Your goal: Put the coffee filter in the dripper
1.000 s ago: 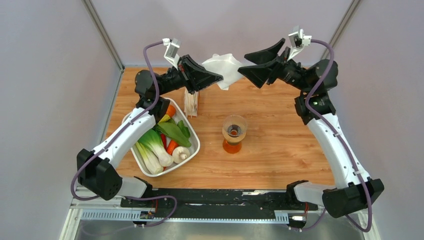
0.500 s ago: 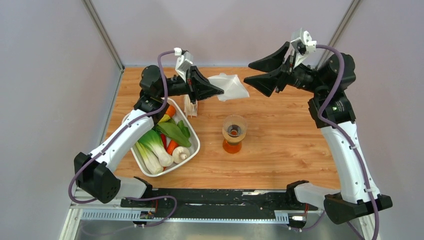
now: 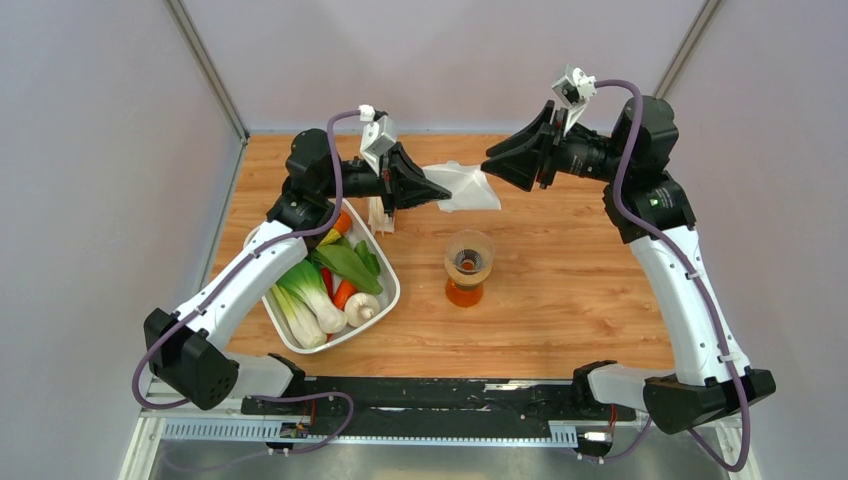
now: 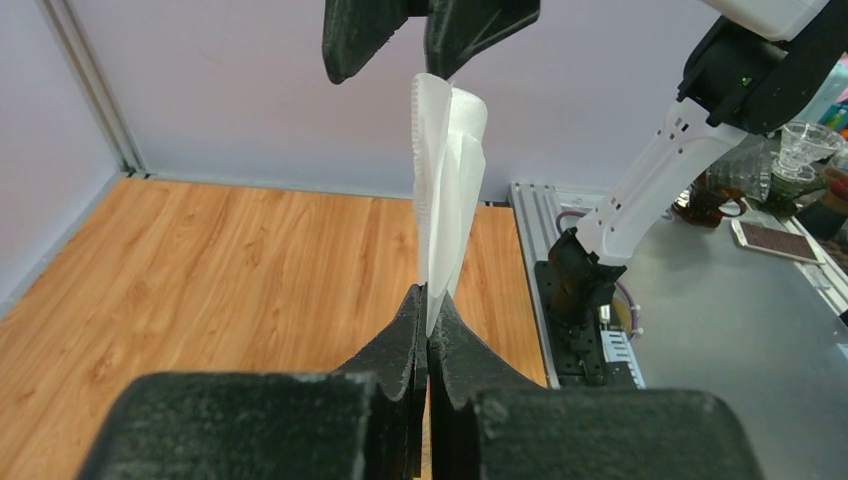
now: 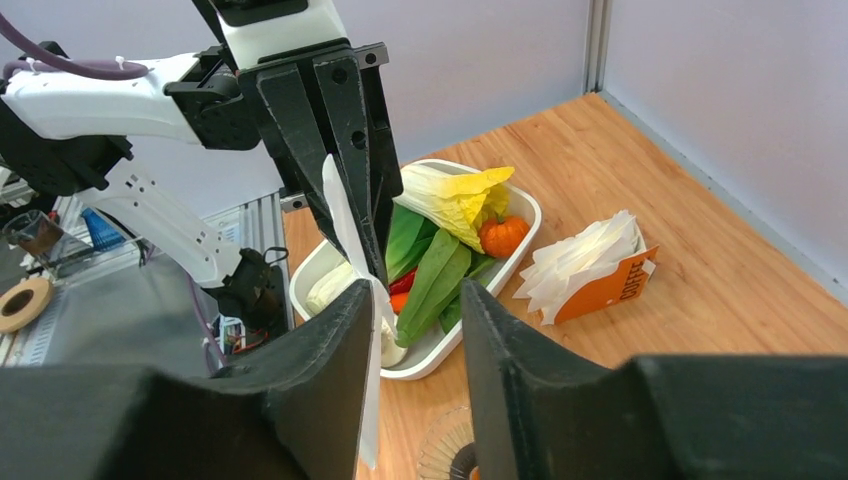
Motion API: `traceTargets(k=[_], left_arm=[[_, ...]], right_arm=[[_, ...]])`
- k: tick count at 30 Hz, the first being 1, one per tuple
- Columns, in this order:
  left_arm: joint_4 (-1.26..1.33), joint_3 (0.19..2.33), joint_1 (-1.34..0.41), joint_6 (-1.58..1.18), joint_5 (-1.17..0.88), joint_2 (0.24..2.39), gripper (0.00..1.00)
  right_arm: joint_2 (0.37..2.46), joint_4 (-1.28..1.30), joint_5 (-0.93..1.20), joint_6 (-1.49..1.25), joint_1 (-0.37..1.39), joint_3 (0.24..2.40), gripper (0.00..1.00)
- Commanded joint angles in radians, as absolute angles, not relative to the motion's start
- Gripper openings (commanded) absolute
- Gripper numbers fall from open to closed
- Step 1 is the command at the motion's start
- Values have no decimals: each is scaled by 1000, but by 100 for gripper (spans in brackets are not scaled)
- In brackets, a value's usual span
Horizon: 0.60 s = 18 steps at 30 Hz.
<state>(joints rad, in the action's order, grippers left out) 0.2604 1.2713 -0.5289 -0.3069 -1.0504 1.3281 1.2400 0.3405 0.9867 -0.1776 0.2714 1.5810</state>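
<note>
Gripping the filter [image 3: 466, 187] at its near corner, the left hand [image 3: 434, 188] has its fingers pressed together on the paper and holds it in the air above the far half of the counter [image 3: 560, 260]. The filter is folded flat and stands edge-on. Its long axis runs from the left hand toward the right hand [image 3: 492, 166], roughly across the counter. The right hand faces the left one with its fingers apart, and they are just short of the filter's free end. In the left wrist view the paper's tip reaches up to just below one of those fingers; no clamp is made. The dripper [image 3: 468, 254] sits on an orange glass vessel [image 3: 464, 293] at mid-counter, empty, on the near side of the filter and below it, almost directly under the gap between the two hands. The left hand is the nearer to it. Likely step in hand: a second grip on the free end, to open the flat fold into a cone. The move after that would call for the point turned downward and the filter brought toward the arm bases and down into the dripper mouth. Risk: thin paper may crease or slip. A tray [image 3: 386, 297] of vegetables and a filter pack [image 3: 382, 213] lie to the left.
</note>
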Motion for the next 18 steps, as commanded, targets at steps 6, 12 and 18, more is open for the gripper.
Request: traceTargets(k=[6, 12, 18], left_arm=[[238, 1316, -534, -242, -1062, 1298, 1], [239, 1319, -532, -240, -1067, 1304, 1], [242, 1321, -535, -235, -1073, 1295, 1]], right_arm=[[1220, 372, 1074, -163, 274, 1608, 63], [1213, 374, 1076, -178, 275, 1562, 52], [1230, 401, 1019, -164, 274, 1560, 26]])
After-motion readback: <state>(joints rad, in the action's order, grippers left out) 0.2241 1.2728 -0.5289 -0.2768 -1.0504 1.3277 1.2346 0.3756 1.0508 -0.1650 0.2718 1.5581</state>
